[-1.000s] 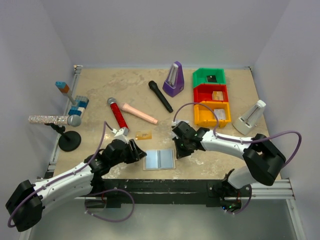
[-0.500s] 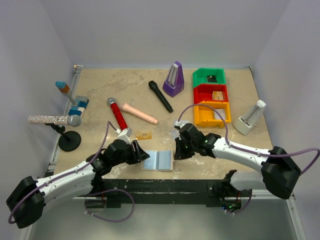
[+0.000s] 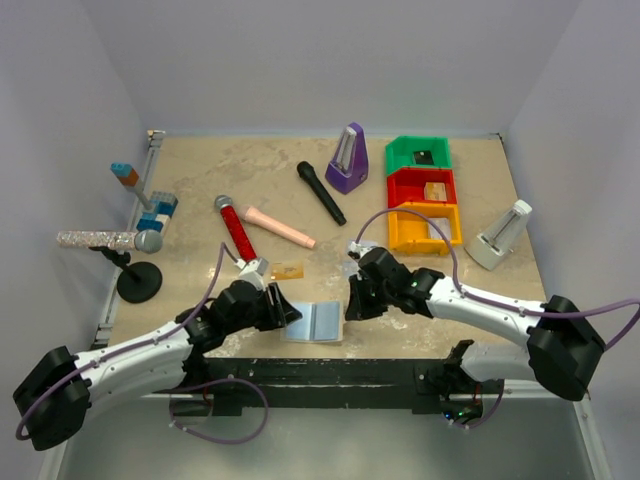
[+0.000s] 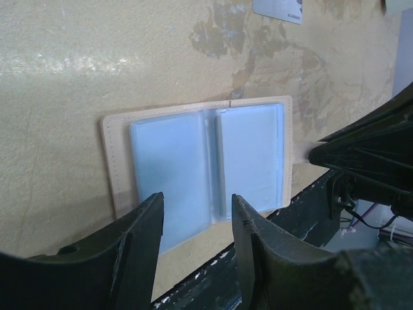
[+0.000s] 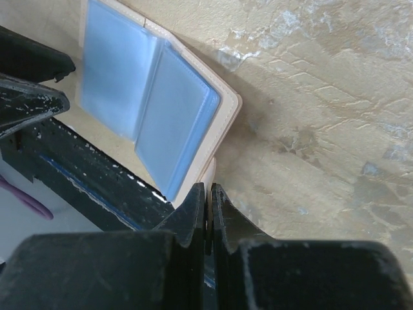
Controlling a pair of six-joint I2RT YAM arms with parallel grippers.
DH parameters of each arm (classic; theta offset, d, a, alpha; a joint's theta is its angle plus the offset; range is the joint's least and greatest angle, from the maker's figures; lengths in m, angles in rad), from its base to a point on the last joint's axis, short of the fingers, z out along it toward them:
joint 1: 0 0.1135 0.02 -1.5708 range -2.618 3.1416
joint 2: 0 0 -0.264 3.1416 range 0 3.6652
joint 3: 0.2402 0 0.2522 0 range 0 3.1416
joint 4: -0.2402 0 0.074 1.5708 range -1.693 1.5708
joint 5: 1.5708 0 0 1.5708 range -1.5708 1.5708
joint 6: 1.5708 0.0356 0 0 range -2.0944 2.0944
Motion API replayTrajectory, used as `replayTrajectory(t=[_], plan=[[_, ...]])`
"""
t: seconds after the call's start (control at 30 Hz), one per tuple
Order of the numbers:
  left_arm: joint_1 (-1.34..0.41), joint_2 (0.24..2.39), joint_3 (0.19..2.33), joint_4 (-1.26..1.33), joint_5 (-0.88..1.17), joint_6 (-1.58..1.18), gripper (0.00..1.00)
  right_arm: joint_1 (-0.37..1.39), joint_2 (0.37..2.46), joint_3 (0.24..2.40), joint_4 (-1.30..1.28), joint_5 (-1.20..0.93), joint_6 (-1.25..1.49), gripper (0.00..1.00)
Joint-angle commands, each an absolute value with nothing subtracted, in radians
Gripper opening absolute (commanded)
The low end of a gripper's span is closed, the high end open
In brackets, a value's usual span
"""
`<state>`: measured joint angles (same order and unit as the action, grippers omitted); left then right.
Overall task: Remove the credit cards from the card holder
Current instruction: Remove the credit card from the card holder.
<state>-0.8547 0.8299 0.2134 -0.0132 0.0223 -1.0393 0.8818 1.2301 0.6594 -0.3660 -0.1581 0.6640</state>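
Observation:
The card holder (image 3: 316, 322) lies open near the table's front edge, light blue inside with tan edging (image 4: 187, 161) (image 5: 145, 106). Its right side is lifted off the table. My right gripper (image 3: 349, 304) (image 5: 208, 191) is shut on the holder's snap tab. My left gripper (image 3: 286, 312) (image 4: 197, 205) is open, low over the holder's left panel, nothing between its fingers. An orange-tan credit card (image 3: 287, 270) lies on the table behind the holder. A pale printed card (image 4: 279, 8) lies further back. No card shows inside the blue pockets.
A red microphone (image 3: 235, 228), a pink cylinder (image 3: 279, 226), a black microphone (image 3: 320, 192) and a purple metronome (image 3: 347, 159) lie behind. Green (image 3: 418, 153), red (image 3: 421, 186) and orange (image 3: 424, 228) bins stand at right, beside a white stand (image 3: 500, 235). A microphone stand (image 3: 138, 280) is at left.
My right gripper has raised the holder's right side by the tab and shifted slightly left. My left gripper has moved right, over the left panel.

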Motion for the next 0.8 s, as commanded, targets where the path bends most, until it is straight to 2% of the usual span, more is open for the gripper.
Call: replayTrajectory(t=[0.0, 0.37, 0.77], plan=[[-0.906, 0.814, 0.271, 0.026, 0.005, -1.019, 0.51, 0.894, 1.210, 0.650, -0.308, -0.192, 0.692, 0.00], [-1.071, 0.974, 0.411, 0.002, -0.120, -0.931, 0.54, 0.911, 1.181, 0.657, -0.270, -0.227, 0.715, 0.00], [-1.118, 1.100, 0.485, -0.023, -0.147, -0.900, 0.56, 0.928, 1.167, 0.672, -0.242, -0.264, 0.719, 0.00]])
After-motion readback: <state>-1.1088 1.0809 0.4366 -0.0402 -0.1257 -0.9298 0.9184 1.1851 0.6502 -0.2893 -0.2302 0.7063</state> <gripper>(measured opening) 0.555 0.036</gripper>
